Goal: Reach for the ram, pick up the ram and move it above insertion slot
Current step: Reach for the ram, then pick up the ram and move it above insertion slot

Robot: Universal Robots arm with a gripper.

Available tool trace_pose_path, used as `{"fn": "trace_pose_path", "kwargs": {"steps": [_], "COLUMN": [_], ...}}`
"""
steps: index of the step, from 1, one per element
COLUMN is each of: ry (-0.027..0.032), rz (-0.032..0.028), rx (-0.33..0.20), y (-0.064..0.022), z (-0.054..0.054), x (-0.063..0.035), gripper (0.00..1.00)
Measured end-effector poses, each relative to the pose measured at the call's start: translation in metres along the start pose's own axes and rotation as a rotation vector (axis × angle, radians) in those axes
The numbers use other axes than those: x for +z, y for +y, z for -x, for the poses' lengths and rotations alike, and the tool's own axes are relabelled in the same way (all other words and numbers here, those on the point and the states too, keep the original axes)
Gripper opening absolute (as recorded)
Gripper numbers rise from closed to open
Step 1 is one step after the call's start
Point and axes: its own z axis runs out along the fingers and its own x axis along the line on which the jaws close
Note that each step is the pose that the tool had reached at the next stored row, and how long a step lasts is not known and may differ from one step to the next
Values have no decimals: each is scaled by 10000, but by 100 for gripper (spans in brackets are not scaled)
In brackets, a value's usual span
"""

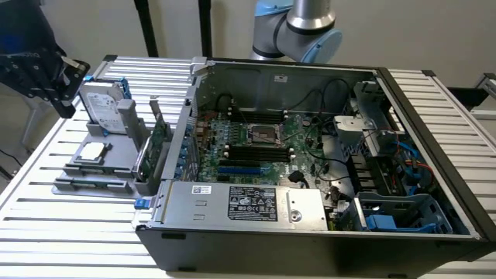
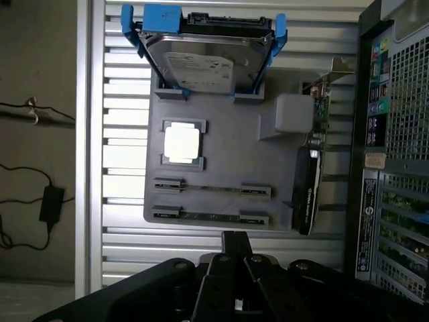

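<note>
Two ram sticks (image 2: 211, 189) stood on edge in the tray, and the gripper (image 2: 236, 248) was empty.
From the exterior view's left: the gripper hung near the gray parts tray (image 1: 62, 187), its fingers pressed together on nothing. The sticks sat clipped at both ends, probably to leave their top edges free for pinching. The motherboard's black memory slots (image 1: 256, 152) lay exposed inside the open computer case (image 1: 310, 244).

Robotics lab; opened computer case (image 1: 232, 247) on slatted aluminium bench (image 1: 54, 232); robot arm (image 1: 308, 26)
</note>
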Motion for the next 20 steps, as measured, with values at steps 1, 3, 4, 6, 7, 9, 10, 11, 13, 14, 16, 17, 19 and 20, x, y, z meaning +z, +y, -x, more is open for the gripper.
{"fn": "trace_pose_path", "kwargs": {"steps": [1, 3, 4, 6, 7, 9, 10, 11, 13, 14, 16, 17, 19, 20], "ry": [1, 7, 12, 25, 32, 47, 53, 60, 74, 81, 95, 101, 114, 121], "rz": [0, 0, -7, -25, -32, -46, -52, -58, -69, -75, -84, -88, -95, -98], "rx": [-1, -39, -126, -454, -634, -1009, -1188, -1373, -1732, -1913, -2272, -2452, -2812, -3006], "y": [-4, -9, -9, -9, -9, -9, -9, -9, -9, -9, -9, -9, -9, -9], "z": [-4, -14, -16, -17, -18, -18, -18, -19, -19, -19, -19, -19, -19, -19], "x": [1, 3, 3, 4, 4, 4, 4, 4, 4, 4, 4, 4, 4, 4], "gripper": [11, 11, 11, 11, 11, 11, 11, 11, 11, 11, 11, 11, 11, 11]}}
